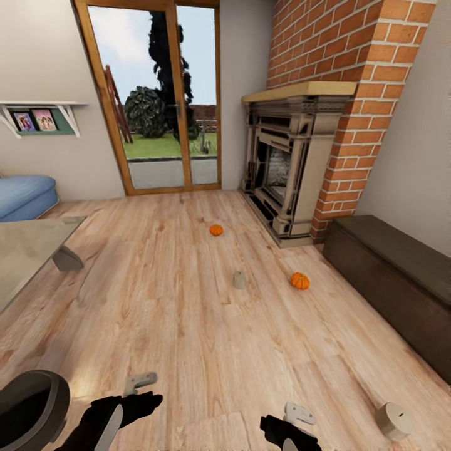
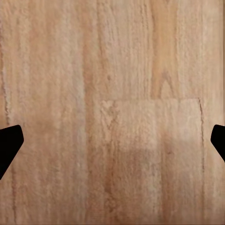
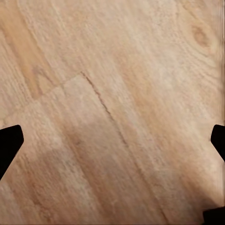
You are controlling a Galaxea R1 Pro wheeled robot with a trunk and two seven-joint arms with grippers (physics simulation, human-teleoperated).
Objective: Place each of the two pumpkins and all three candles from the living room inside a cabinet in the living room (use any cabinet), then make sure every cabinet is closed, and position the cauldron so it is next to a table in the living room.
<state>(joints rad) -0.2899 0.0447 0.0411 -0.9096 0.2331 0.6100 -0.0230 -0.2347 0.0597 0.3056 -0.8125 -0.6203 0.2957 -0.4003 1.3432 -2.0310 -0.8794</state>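
Two pumpkins (image 1: 216, 230) (image 1: 300, 280) and two candles (image 1: 239, 279) (image 1: 393, 420) loose on floor (image 1: 188, 313), awaiting the shut cabinet (image 1: 401, 275); left gripper (image 2: 112, 140) and right gripper (image 3: 112, 145) spread wide, empty.

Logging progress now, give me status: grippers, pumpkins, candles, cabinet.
Both grippers open, empty. Two pumpkins, two candles on floor. Cabinet shut. Path clear.

Looked like a home living room: wood-plank floor (image 1: 188, 326), brick fireplace (image 1: 294, 163) with a pale mantel at far right, glass patio doors (image 1: 156, 94) giving onto a garden, blue sofa (image 1: 22, 194) at far left, framed photos on a wall shelf (image 1: 37, 116), low dark cabinet (image 1: 394, 282) along the right wall.
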